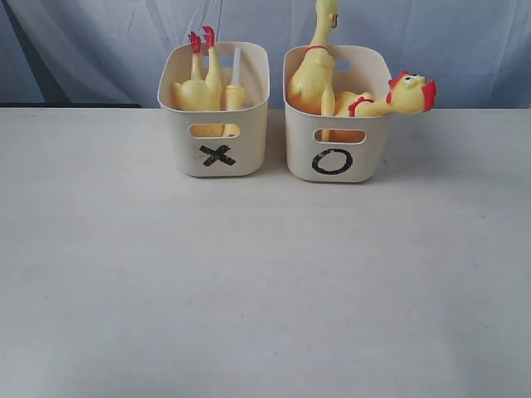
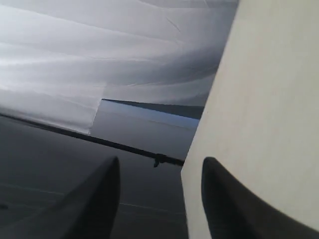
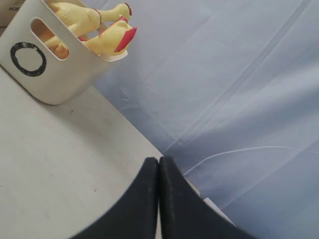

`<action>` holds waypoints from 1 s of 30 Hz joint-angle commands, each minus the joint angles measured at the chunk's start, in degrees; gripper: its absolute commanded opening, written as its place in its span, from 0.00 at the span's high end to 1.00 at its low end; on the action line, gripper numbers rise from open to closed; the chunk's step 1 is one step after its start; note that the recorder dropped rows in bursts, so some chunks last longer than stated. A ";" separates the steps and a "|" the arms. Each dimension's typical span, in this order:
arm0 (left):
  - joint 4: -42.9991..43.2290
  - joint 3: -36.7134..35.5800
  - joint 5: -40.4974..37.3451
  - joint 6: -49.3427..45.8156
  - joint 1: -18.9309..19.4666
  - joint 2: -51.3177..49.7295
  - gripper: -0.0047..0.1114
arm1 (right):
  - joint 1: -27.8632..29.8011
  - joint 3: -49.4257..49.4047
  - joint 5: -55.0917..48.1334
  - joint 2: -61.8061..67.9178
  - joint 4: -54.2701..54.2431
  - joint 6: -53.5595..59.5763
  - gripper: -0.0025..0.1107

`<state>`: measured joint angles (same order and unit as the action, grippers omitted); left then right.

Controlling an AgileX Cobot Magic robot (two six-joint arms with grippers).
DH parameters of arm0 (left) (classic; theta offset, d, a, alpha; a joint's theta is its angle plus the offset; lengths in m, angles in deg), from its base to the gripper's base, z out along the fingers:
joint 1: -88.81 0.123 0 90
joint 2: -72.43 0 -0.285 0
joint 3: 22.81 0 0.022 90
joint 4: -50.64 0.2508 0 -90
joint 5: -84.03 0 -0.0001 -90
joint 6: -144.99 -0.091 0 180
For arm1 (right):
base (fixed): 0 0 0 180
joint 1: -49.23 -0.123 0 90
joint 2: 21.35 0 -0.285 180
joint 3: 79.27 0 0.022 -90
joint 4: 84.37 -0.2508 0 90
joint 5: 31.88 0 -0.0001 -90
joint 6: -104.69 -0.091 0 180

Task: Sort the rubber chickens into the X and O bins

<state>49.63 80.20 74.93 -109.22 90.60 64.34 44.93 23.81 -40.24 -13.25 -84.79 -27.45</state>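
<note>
While no chicken is showing on the bare table [image 1: 265, 290], the worry is lying inside the bins, well apart from both sets of fingers. The left gripper [image 2: 162, 160] is hanging partly open with nothing between its fingers; past their tips only backdrop cloth [image 2: 99, 55] and what is probably the table edge are showing. The right gripper [image 3: 158, 162] is sitting with its fingers pressed flat together, holding nothing, and the O bin [image 3: 60, 79] is standing far beyond its tips. In that bin the overhanging chicken [image 1: 411, 89] is draping its head and neck over the rim, while the upright chicken [image 1: 311, 79] is poking its neck high above the walls. The X bin [image 1: 253, 124] is holding a feet-up chicken [image 1: 199, 87] with its red feet sticking out. Judging from this, the draped head is carrying weight outside the rim and may be dragging that floppy body out, especially if a finger is brushing the bin. The tall neck is also inviting a snag from any arm crossing above, and light tubs like these are probably sliding or tipping easily under a nudge.
</note>
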 commanded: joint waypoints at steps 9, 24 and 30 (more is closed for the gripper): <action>-22.14 -0.23 14.32 41.95 -0.27 0.30 0.54 | 0.24 -0.30 0.12 -0.31 -19.32 -6.89 0.98; -14.50 -0.23 7.58 41.95 -0.27 0.30 0.54 | 0.24 -0.30 1.18 -0.31 -19.36 -7.06 0.98; -14.50 -0.23 7.58 41.95 -0.27 0.30 0.54 | 0.24 -0.30 1.18 -0.31 -19.36 -7.06 0.98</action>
<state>34.97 80.20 82.40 -67.76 90.60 64.34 44.93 23.81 -39.83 -13.25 -104.02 -34.40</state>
